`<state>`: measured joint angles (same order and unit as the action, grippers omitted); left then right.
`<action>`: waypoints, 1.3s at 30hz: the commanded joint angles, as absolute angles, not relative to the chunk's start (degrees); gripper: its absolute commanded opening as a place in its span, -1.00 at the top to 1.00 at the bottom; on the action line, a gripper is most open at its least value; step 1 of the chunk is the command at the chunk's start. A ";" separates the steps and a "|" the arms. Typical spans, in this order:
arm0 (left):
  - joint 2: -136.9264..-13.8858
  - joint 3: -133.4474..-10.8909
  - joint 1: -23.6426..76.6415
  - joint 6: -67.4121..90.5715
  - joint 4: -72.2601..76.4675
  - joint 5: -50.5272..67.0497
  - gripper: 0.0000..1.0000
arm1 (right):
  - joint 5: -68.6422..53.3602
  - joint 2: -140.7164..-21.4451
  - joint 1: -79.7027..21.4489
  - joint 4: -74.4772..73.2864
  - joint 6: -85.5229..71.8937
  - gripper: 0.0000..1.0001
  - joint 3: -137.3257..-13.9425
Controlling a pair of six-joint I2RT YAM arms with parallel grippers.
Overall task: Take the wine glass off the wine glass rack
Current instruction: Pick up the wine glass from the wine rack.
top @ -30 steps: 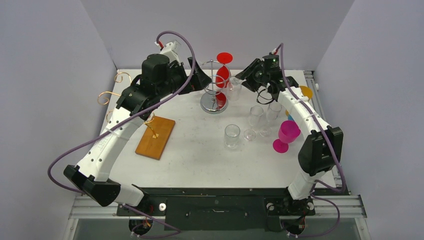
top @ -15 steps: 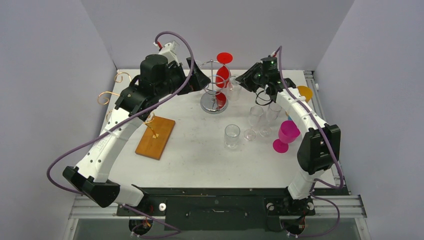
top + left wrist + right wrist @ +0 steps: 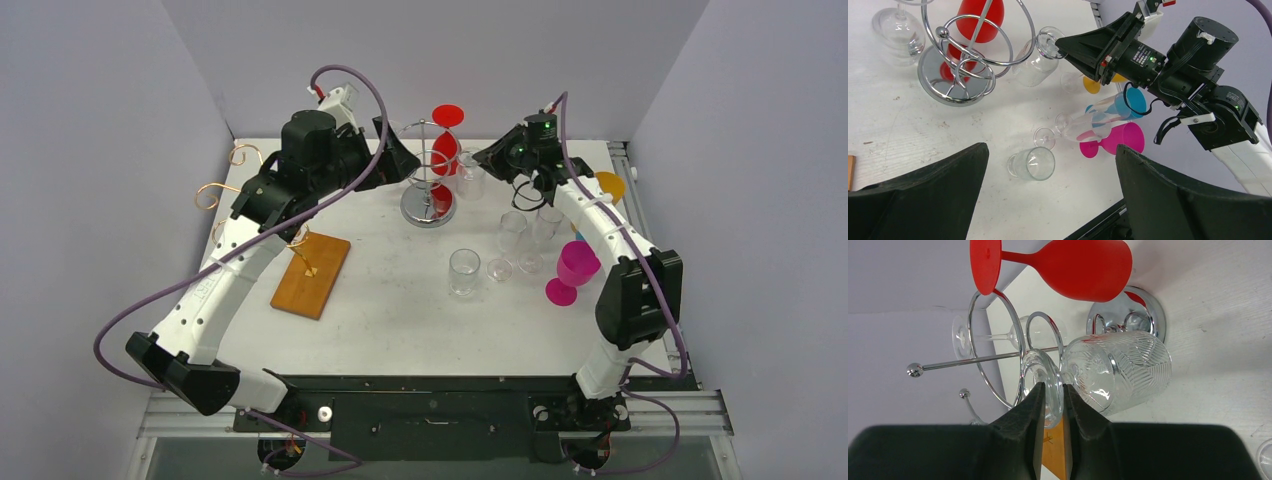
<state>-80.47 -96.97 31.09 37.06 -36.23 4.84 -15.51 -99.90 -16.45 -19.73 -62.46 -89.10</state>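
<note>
The chrome wine glass rack (image 3: 428, 207) stands at the back middle of the table. A red wine glass (image 3: 447, 148) hangs on it, and a clear patterned wine glass (image 3: 469, 180) hangs upside down on its right side. In the right wrist view my right gripper (image 3: 1053, 390) is shut on the round foot of this clear wine glass (image 3: 1118, 370), which is still in the rack's ring (image 3: 998, 345). The left wrist view shows the same pinch at the right gripper (image 3: 1060, 46). Left of the rack, my left gripper (image 3: 400, 160) is wide open and holds nothing.
Right of the rack stand a glass tumbler (image 3: 463, 272), several clear stemmed glasses (image 3: 512, 235), a pink goblet (image 3: 575, 268) and an orange cup (image 3: 610, 185). A wooden board (image 3: 312, 274) with gold wire hooks (image 3: 215, 195) sits at the left. A plain clear glass (image 3: 993, 335) hangs on the rack's far side.
My right gripper's jaws have narrowed onto the foot of the clear wine glass, after edging slightly toward the rack. The left arm has not moved.
</note>
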 commanded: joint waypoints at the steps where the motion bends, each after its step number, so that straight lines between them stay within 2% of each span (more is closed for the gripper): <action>1: -78.92 -96.80 30.44 37.05 -32.93 5.67 -0.93 | -16.58 -97.37 -16.75 -18.54 -62.13 0.94 -87.92; 6: -79.15 -96.32 29.97 37.22 -32.55 6.14 -0.93 | -17.10 -96.18 -16.34 -18.09 -62.51 1.00 -86.64; 39: -80.95 -95.62 28.85 38.56 -31.04 7.73 -0.93 | -25.29 -90.39 -12.07 -3.46 -72.22 1.00 -77.00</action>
<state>-80.71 -95.70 29.23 38.41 -33.82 6.85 -23.62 -95.00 -12.67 -7.33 -71.26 -77.49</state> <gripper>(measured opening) 0.964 0.070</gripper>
